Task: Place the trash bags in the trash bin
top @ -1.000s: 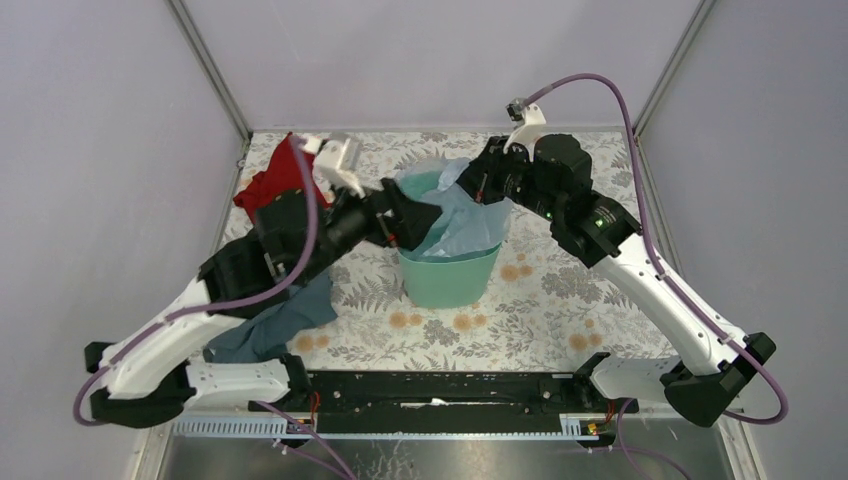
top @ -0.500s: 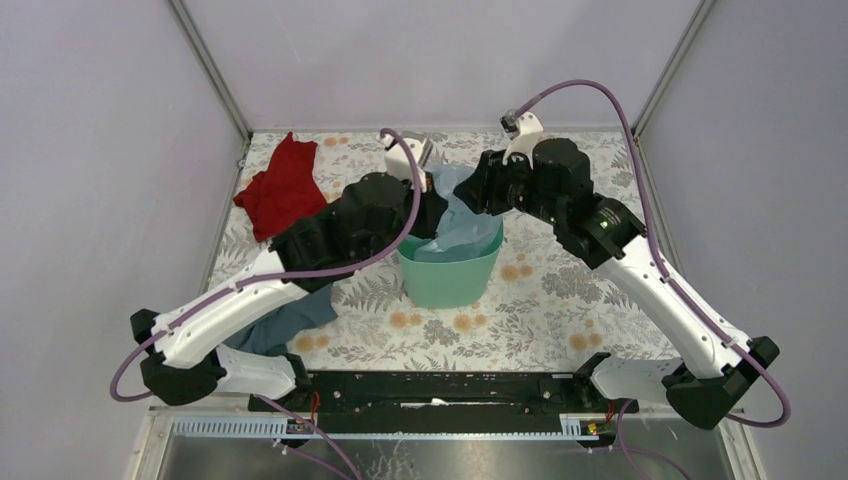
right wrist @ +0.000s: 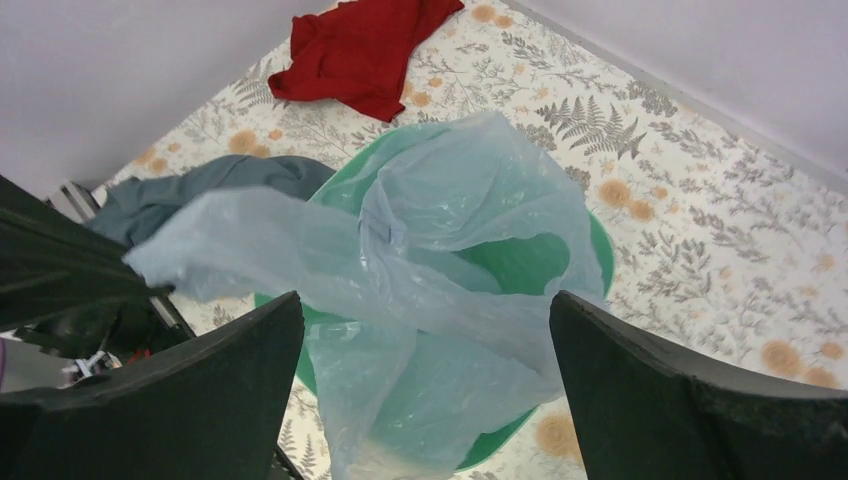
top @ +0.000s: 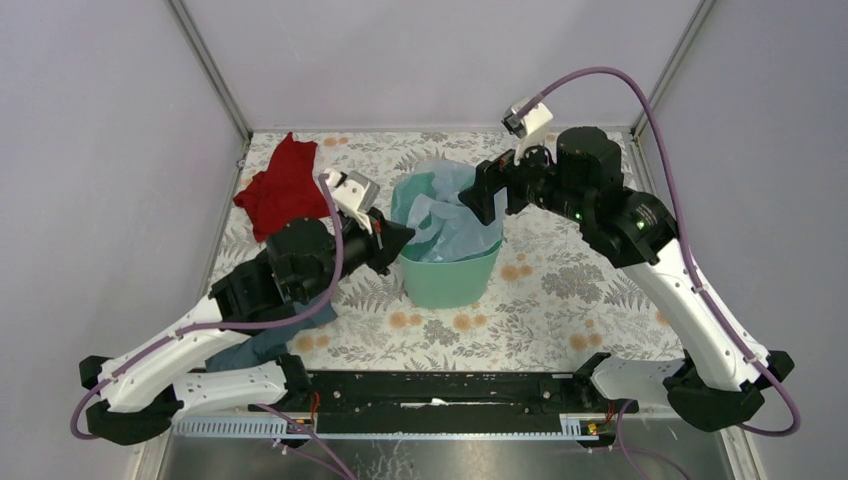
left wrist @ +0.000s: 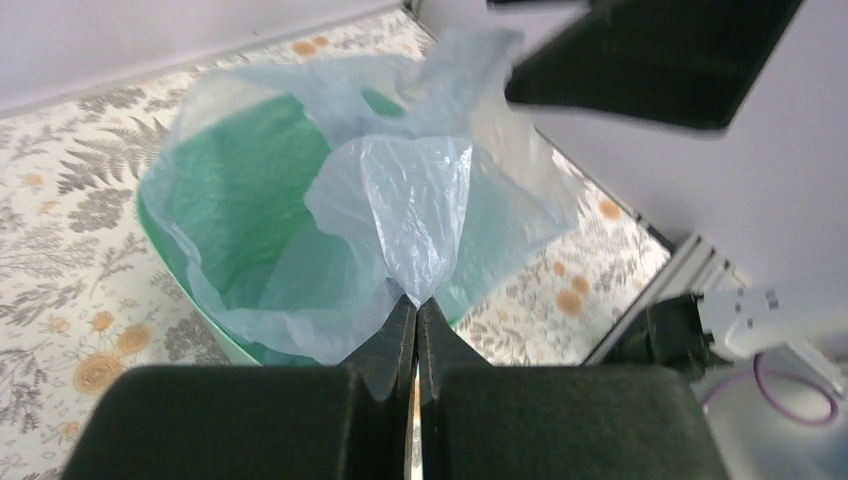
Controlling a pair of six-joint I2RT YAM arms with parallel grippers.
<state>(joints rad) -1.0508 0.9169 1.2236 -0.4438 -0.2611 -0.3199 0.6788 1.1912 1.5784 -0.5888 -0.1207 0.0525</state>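
Observation:
The pale-blue trash bag (top: 447,213) billows out of the mint-green trash bin (top: 450,282) at mid-table, partly inside and draped over the rim. My left gripper (top: 401,240) sits at the bin's left rim. In the left wrist view it (left wrist: 417,301) is shut on a pinched point of the bag's film (left wrist: 420,205), above the bin's rim (left wrist: 215,348). My right gripper (top: 482,203) hovers over the bin's right side. Its fingers (right wrist: 425,297) stand wide open above the bag (right wrist: 450,220) and bin (right wrist: 600,250), holding nothing.
A red cloth (top: 285,185) lies at the back left of the floral tabletop. A grey-blue cloth (top: 270,335) lies near the front left, partly under my left arm. Grey walls enclose the table on three sides.
My left gripper reached over the bin, shut on the bag's film and drew back to the left rim. My right gripper opened, let go of the bag and lifted slightly to the right.

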